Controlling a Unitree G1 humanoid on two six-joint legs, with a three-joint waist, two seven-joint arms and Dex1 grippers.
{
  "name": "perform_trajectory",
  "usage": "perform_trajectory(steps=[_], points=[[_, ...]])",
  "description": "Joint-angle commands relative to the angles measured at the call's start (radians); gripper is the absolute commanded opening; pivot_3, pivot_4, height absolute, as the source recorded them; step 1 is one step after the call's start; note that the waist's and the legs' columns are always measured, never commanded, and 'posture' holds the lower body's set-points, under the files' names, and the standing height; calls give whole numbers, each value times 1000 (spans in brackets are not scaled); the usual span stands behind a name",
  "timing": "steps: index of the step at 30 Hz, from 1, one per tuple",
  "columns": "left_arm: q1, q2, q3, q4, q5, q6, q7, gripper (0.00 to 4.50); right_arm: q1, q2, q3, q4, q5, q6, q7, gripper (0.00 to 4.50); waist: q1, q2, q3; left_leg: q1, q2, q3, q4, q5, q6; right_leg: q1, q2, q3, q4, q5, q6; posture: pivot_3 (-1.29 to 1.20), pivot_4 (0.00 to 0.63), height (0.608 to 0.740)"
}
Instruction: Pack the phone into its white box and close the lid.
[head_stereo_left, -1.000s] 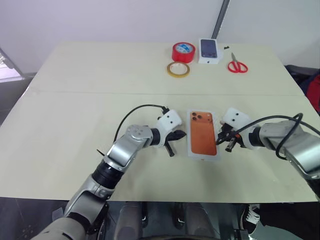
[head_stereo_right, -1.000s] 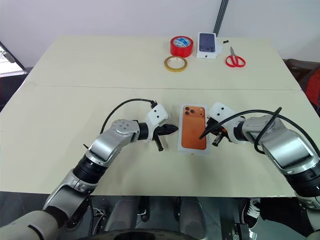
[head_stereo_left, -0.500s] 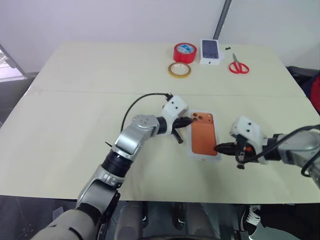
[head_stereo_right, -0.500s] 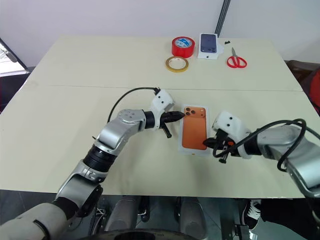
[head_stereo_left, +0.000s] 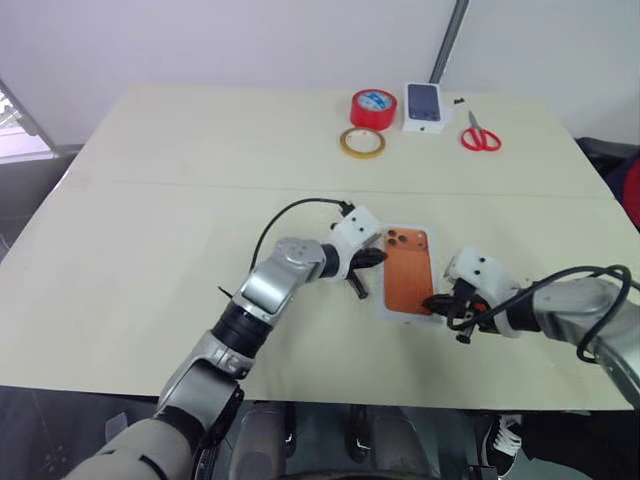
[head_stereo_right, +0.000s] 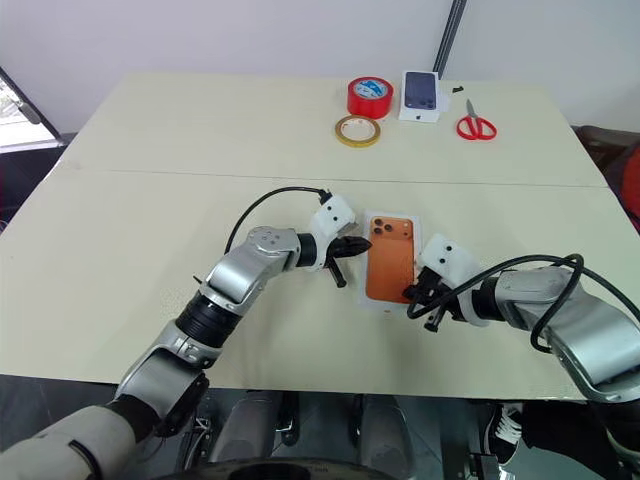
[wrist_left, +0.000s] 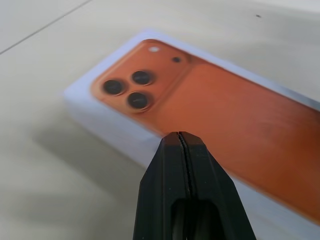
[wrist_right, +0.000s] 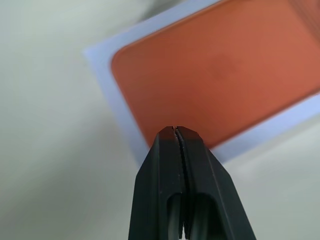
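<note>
Lid (head_stereo_left: 407, 271), orange print up, table centre, long axis near-far, between my grippers: left gripper (head_stereo_left: 377, 258) at far-left corner, right gripper (head_stereo_left: 436, 302) at near-right; both pinched shut, empty.

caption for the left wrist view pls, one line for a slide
Shut left pincer poised at the long edge of the closed white box, its lid printed with an orange phone.

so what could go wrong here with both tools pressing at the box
1. Both black tools are shut: the left tool at the far left corner and the right tool at the near right corner of the white cardboard lid printed with an orange phone. Uneven pushing may twist the box on the smooth beige table.
2. A sideways push could slide the lid askew rather than seat it.
</note>
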Motion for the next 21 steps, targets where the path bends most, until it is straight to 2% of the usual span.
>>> perform_trajectory(steps=[1,7,10,13,15,21], points=[[38,73,151,-134,-37,-21,37,0,-63,34,-99,95,-46,-167,-10,49,-5,0,0,0,0,0,0,0,0,0,0,0,0,0,0,0,150,736],[177,237,314,-315,-64,-20,56,0,-167,83,-163,321,-60,-339,31,49,-21,1,0,3,0,1,-2,0,0,1,1,0,2,1,4,0,150,736],[323,334,498,-433,-137,2,42,0,-248,117,-185,482,-62,-400,43,49,-27,1,0,3,0,1,-2,0,0,1,0,0,2,1,3,0,150,736],[418,365,618,-495,-191,33,76,0,-299,118,-185,644,-73,-467,101,49,-25,1,0,4,0,2,-2,0,0,1,1,0,2,1,2,0,150,736],[480,388,654,-527,-191,40,90,0,-329,116,-176,723,-86,-498,131,49,-21,1,0,4,0,2,-2,0,-1,2,0,0,2,0,1,0,150,736],[602,412,722,-581,-201,47,127,0,-340,127,-158,781,-78,-537,237,49,-24,1,0,4,0,2,-2,0,-1,3,-1,0,0,0,1,0,150,736]])
